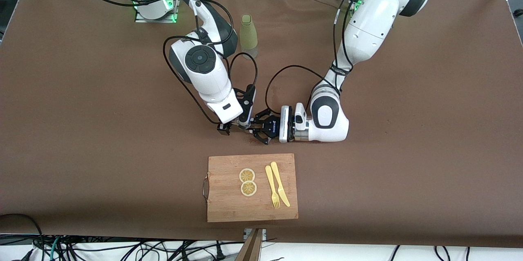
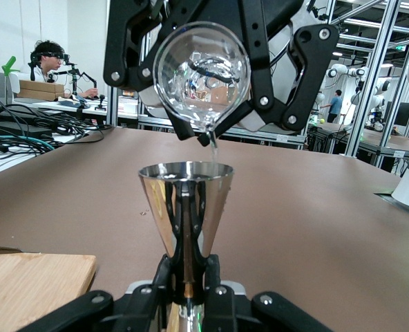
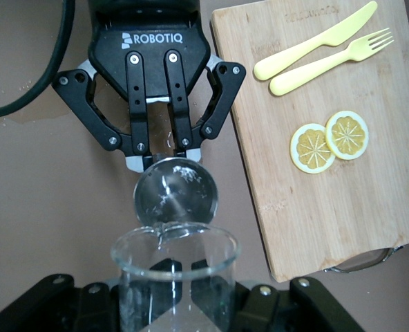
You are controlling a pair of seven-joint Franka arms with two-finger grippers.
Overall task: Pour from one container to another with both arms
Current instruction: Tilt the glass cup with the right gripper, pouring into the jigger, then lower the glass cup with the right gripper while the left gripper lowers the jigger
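You had the two grippers meeting over the brown table (image 1: 81,130), at twelve o'clock from the cutting board (image 1: 229,208) in the front view. Your right gripper (image 1: 233,127) was clamped on a glass beaker (image 2: 201,76), tipped so its spout hung just above the steel jigger (image 2: 186,207); a thin stream ran from lip to cup. Your left gripper (image 1: 254,127) pinched the jigger's narrow waist and held it upright, most likely so that the wide mouth sat square under the spout and nothing slopped out.

On the board lay two lemon slices (image 1: 247,181), with a yellow fork (image 1: 272,185) and knife (image 1: 280,183) at their three o'clock, clear of the pour. A pale green bottle (image 1: 248,32) stood at twelve o'clock from the grippers, near the arms' bases.
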